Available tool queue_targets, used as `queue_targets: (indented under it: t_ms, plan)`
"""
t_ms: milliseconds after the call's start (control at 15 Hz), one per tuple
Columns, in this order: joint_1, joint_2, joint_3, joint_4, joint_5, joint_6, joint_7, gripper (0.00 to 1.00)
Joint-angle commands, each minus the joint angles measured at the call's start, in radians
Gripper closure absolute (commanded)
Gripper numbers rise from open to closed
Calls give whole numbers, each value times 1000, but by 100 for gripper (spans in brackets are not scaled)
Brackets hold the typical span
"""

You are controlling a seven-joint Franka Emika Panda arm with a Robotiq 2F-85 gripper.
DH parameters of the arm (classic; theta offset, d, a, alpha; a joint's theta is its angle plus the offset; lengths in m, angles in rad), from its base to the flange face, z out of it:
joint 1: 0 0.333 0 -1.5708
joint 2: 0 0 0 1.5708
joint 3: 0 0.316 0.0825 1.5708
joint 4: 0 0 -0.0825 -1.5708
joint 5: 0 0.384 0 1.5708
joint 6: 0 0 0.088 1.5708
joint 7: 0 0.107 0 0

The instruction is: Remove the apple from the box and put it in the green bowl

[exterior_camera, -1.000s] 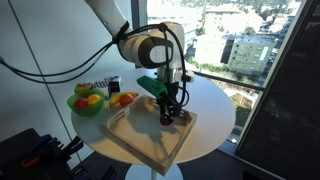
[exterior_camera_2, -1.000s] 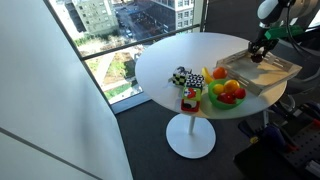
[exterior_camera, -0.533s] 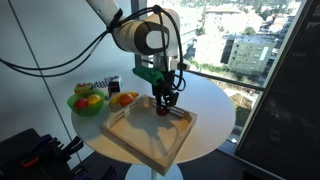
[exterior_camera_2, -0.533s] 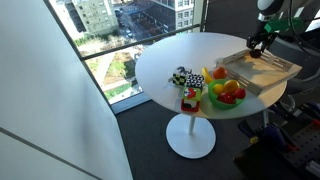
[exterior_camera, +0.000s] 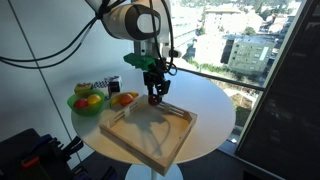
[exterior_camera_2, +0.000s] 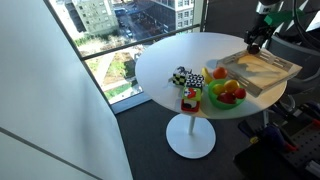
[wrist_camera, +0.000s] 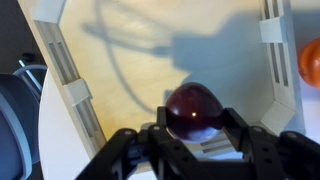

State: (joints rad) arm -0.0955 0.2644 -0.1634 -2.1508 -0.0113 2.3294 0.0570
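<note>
Maroon apple (wrist_camera: 193, 108) in gripper (wrist_camera: 196, 128), clearest from wrist

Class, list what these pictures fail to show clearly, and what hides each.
- Wrist view: orange round object, cut off by the right edge.
- Wrist view: where the tool touches the dark red round apple, hidden by it.
- In an exterior view: fruits in the small bright green bowl, too small to identify.
</note>
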Motion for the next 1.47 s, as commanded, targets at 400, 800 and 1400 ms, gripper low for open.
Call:
queue_targets:
  t_ms: [400, 800, 1400]
  plan:
    - [16, -156, 56, -107, -16, -23, -43, 66]
    - [14, -198, 70, -144, -6, -17, -93, 66]
    - [15, -162, 70, -122, -1, -20, -72, 41]
